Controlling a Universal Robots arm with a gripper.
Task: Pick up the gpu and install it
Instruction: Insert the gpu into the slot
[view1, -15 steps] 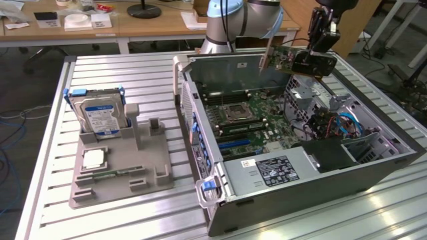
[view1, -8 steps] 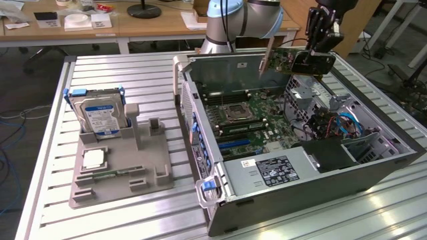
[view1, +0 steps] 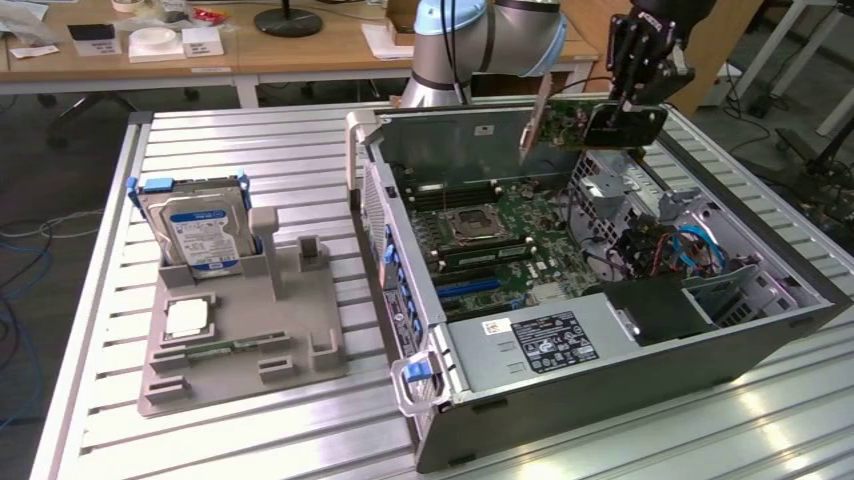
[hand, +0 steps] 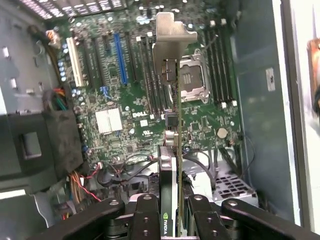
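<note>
Gripper (view1: 630, 108) is clamped on the gpu (view1: 567, 120), 2 fingers (hand: 145, 217) pinching its faces. The card hangs on edge below the hand, clear of the motherboard (hand: 125, 105) beneath, bracket (hand: 172, 35) farthest out. The case (view1: 787, 290) walls stand well apart.

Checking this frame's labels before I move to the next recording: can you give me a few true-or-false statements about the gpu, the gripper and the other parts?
1. The gripper is shut on the gpu. True.
2. The gpu is plugged into a slot. False: it is held in the air above the motherboard.
3. The hard drive stands upright in the grey holder. True.
4. A lid covers the electronics. False: the computer case lies open, with its inside exposed.
</note>
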